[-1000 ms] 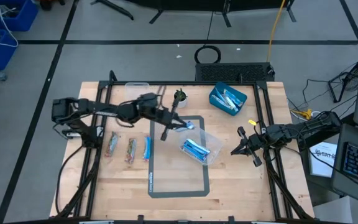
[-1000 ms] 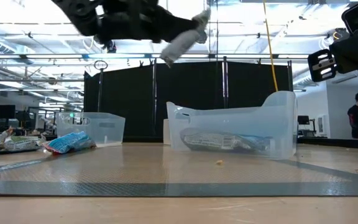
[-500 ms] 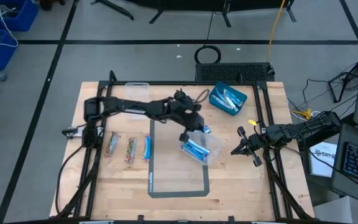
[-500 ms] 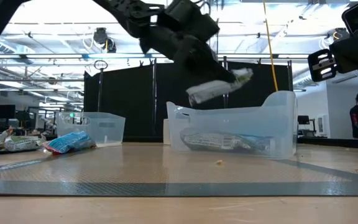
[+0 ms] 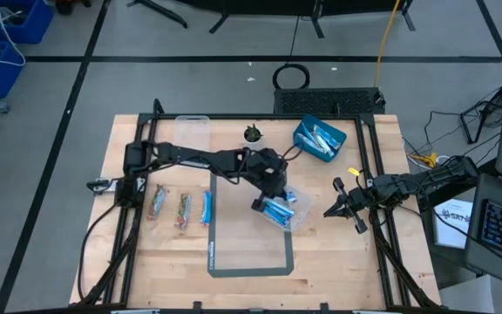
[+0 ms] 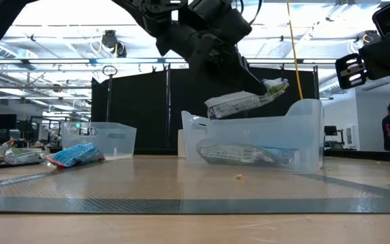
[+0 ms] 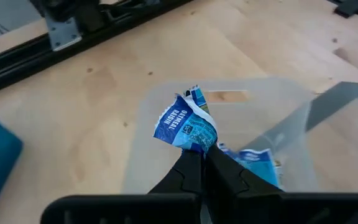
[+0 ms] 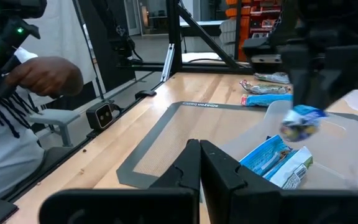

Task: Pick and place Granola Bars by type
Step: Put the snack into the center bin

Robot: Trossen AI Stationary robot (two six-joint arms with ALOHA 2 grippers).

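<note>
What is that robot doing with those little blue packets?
It is sorting granola bars. The left claw is shut on a blue bar and holds it just above a clear tub that already has blue bars in it. Three more bars lie on the table. The right claw waits shut, beside the tub.

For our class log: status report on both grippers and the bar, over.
Left gripper shut on blue granola bar, above clear tub. Right gripper shut, idle at table's right edge. Nothing in the way.
</note>
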